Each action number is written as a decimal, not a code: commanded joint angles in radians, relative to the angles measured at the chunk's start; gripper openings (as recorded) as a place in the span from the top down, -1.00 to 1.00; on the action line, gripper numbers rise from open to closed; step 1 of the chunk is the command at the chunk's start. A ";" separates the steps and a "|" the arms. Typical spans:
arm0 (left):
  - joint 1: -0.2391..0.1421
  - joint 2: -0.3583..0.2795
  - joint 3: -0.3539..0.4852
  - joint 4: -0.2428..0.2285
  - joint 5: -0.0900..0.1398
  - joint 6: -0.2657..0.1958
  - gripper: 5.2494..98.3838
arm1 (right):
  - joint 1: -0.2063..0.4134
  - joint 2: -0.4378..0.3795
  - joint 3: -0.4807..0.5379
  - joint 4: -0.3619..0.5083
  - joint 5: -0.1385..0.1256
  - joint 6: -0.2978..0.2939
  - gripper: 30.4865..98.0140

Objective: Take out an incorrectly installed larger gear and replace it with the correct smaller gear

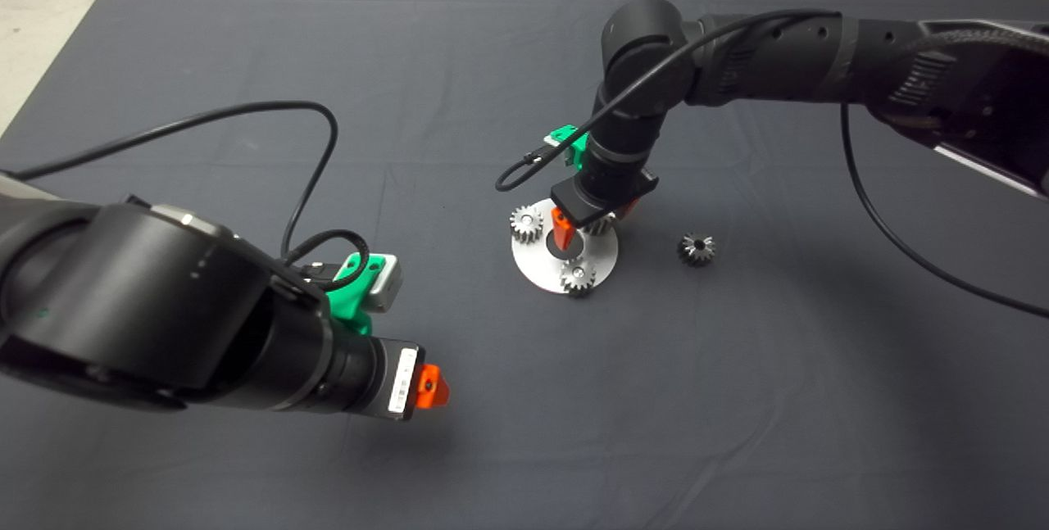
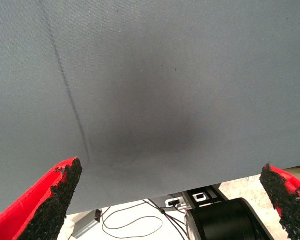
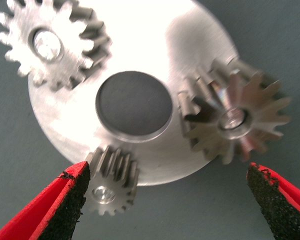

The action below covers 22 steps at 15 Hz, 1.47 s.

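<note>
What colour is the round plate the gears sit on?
Bright silver, bare metal: the round plate shows best in the right wrist view.

Larger gear (image 3: 235,122): bright steel, few long coarse teeth, small round centre hole; seated flat at the edge of the round silver plate (image 3: 155,55), its teeth overhanging the rim.

Smaller gear (image 1: 696,248): dark grey, short teeth, dark centre hole; seated at the edge of the round silver plate, beside the right gripper's fingers.
</note>
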<state>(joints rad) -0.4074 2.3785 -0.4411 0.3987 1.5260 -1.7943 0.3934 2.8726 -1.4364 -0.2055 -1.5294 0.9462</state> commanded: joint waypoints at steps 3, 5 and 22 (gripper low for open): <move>-0.008 0.000 -0.005 0.022 0.016 0.004 -0.87 | 0.019 -0.003 -0.042 -0.092 -0.114 -0.004 -0.57; -0.008 -0.001 -0.004 0.022 0.017 0.004 -0.87 | 0.018 0.003 -0.054 -0.094 -0.114 -0.004 -0.57; -0.007 -0.008 0.001 0.024 0.017 0.004 -0.87 | -0.033 0.001 -0.057 -0.204 -0.114 -0.004 -0.57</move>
<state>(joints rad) -0.4074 2.3766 -0.4440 0.4132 1.5260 -1.7938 0.3500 2.8726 -1.4955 -0.3315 -1.5298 0.9443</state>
